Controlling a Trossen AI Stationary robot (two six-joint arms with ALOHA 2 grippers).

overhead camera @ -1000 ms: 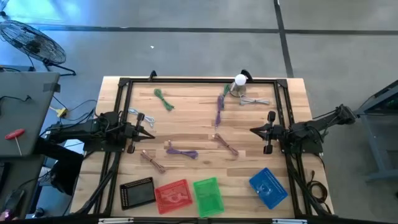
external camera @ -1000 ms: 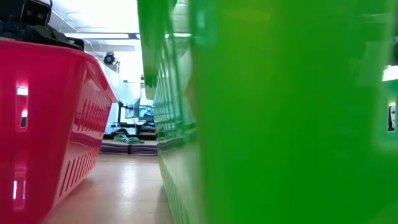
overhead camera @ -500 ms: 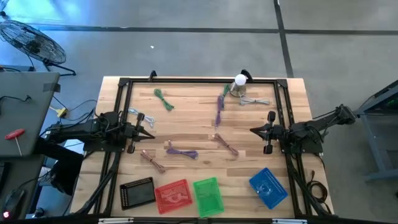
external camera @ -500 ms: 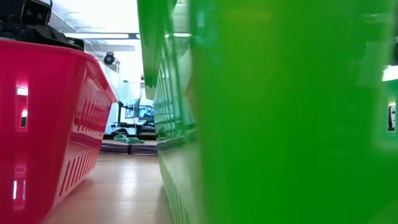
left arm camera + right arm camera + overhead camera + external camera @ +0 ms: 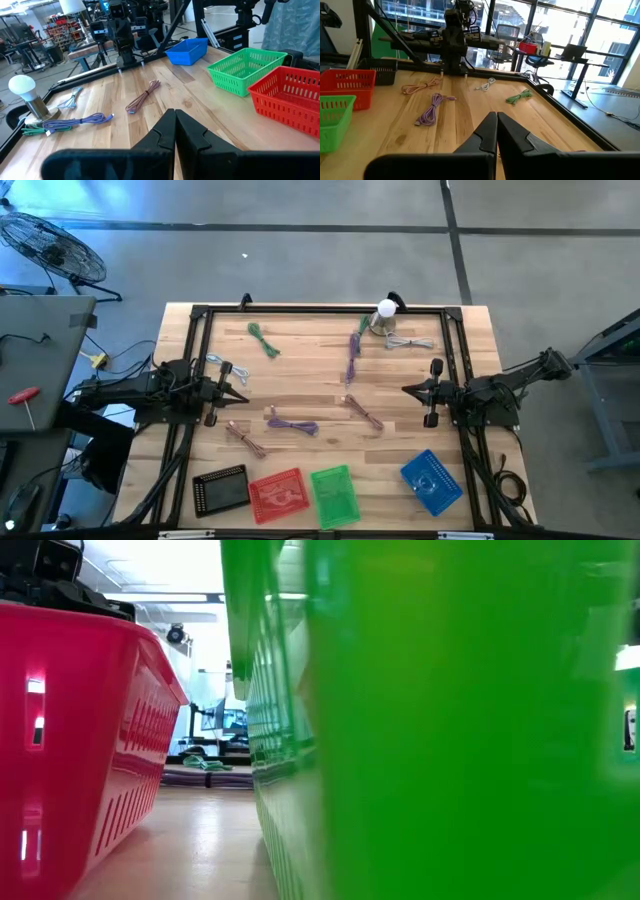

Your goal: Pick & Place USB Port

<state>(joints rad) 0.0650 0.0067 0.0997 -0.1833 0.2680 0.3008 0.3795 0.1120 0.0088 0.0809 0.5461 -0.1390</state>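
While both arms wait at the worktop's [image 5: 300,385] sides, no cable is picked yet.

Left gripper [image 5: 243,386] and right gripper [image 5: 407,389] face each other across the middle, each with its jaws pressed together and holding nothing, as the wrist views show. The cables lie loose: a purple cable [image 5: 292,422] and a pinkish cable [image 5: 246,438] nearer the left arm, a second pinkish cable [image 5: 364,412] between the arms, a long purple cable [image 5: 352,358], a green cable [image 5: 263,339] and a white cable [image 5: 410,342] toward the far edge by the lamp [image 5: 384,314]. The black [image 5: 221,489], red [image 5: 277,494], green [image 5: 334,494] and blue [image 5: 432,480] baskets line the near edge. I judge the task at its start; next an arm must spread its jaws, descend on one cable, then carry it to a basket.
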